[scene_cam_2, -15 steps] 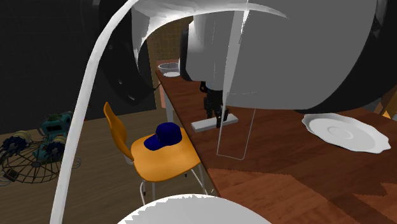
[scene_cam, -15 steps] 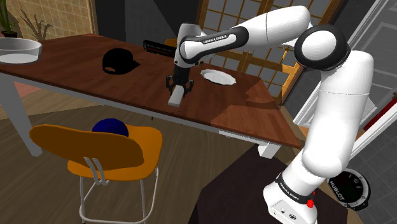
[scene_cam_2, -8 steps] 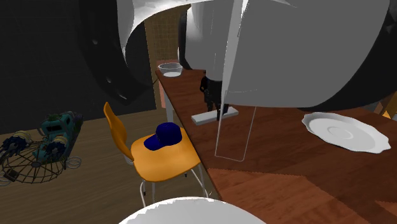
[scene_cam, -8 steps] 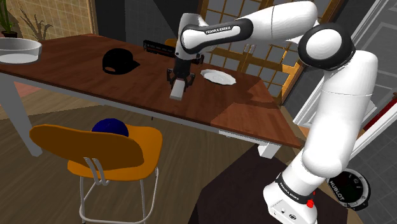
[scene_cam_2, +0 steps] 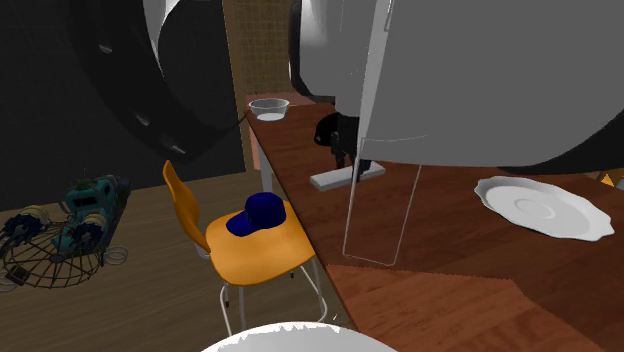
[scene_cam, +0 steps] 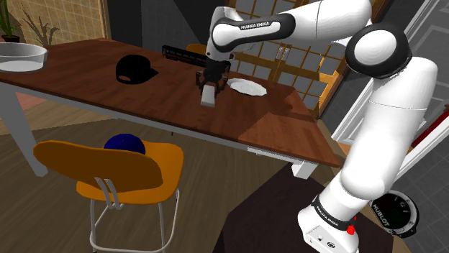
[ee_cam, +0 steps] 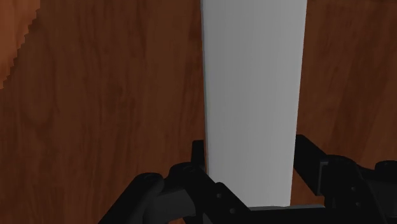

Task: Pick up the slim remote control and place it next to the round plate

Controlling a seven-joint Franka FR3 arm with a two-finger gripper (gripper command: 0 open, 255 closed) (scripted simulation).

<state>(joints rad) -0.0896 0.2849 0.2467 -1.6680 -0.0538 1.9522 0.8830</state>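
Note:
The slim remote (scene_cam: 209, 95) is a plain grey-white slab. It hangs just above the brown table (scene_cam: 273, 122), with my gripper (scene_cam: 211, 81) shut on its upper end. The round white plate (scene_cam: 247, 87) lies a short way toward the shoulder view's right of it. In the wrist view the remote (ee_cam: 252, 95) runs straight out from between the black fingers (ee_cam: 198, 153), which clasp its sides. In the second exterior view the remote (scene_cam_2: 347, 176) floats level over the wood, with the plate (scene_cam_2: 543, 207) further right. The arm's white shell hides much of the gripper (scene_cam_2: 340, 135) there.
A black cap (scene_cam: 134, 69) lies on the table toward the shoulder view's left, and a pale bowl (scene_cam: 20, 56) stands at the far left end. A dark long object (scene_cam: 180, 52) lies at the back edge. An orange chair (scene_cam: 115, 169) carrying a blue cap (scene_cam: 124, 142) stands before the table.
The gripper has carried the remote up off the table and toward the plate, to the shoulder view's right. The fingers have closed a little tighter on it.

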